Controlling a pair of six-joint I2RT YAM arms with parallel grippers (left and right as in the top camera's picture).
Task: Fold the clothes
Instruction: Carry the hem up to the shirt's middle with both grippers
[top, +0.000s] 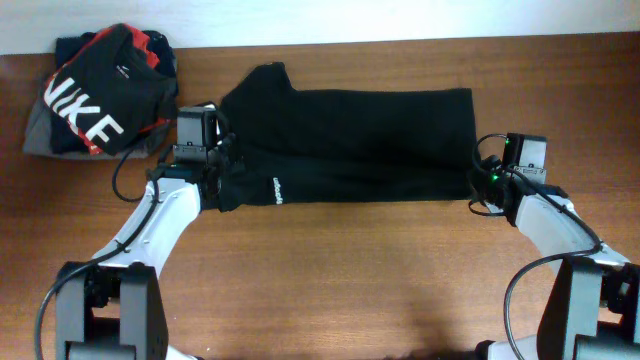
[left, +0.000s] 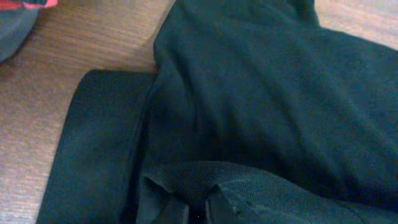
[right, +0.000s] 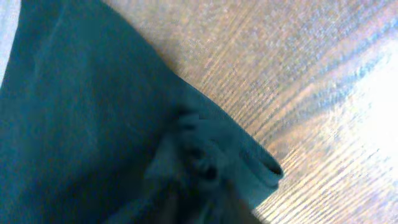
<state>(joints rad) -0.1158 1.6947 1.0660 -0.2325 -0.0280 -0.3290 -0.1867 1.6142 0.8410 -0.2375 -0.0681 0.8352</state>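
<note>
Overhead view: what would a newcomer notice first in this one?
A black T-shirt lies as a long band across the middle of the wooden table, with a tiny white logo near its left end. The left gripper sits at the shirt's left edge, the right gripper at its right edge. A black-and-red garment with white NIKE letters lies bunched at the far left corner.
</note>
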